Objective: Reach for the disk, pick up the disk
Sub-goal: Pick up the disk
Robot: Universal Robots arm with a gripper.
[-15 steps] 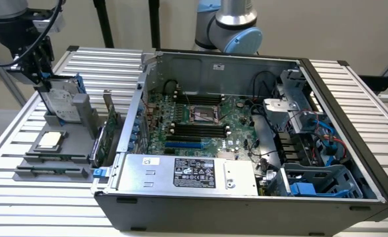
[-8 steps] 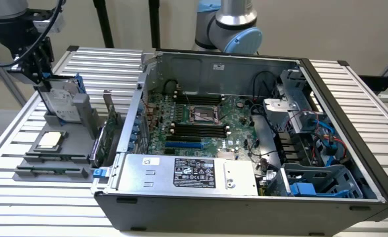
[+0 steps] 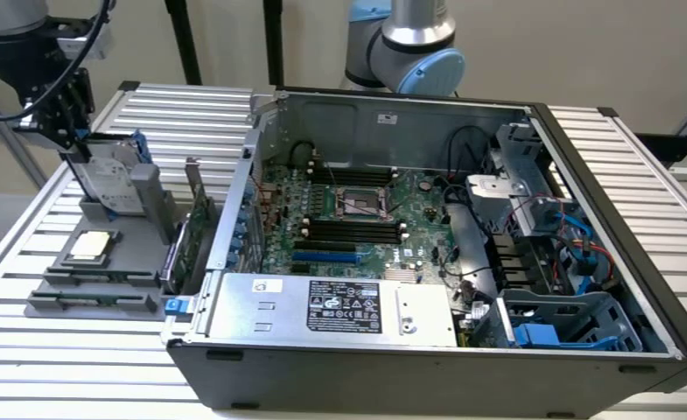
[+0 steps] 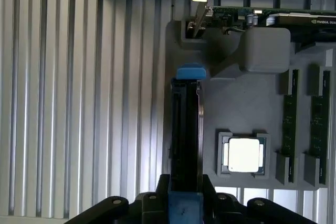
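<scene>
The disk (image 3: 109,175) stands on edge in a grey holder (image 3: 98,289) on the slatted table, at the exterior view's left. It is a silver-grey slab with a white label and blue frame pieces. My gripper (image 3: 77,144) hangs from the black wrist right at the disk's upper end. In the wrist view I look down along the disk's thin dark edge (image 4: 186,129), with a blue tab at its far end. There my gripper (image 4: 185,203) straddles the disk's near end. The disk still rests in its slot.
The holder (image 4: 236,103) also carries a small square silver chip (image 4: 244,155), memory sticks (image 4: 290,124) and an upright card (image 3: 192,227). An open computer case (image 3: 437,254) with a silver power supply box (image 3: 332,306) stands just beside the holder, towards the exterior view's right.
</scene>
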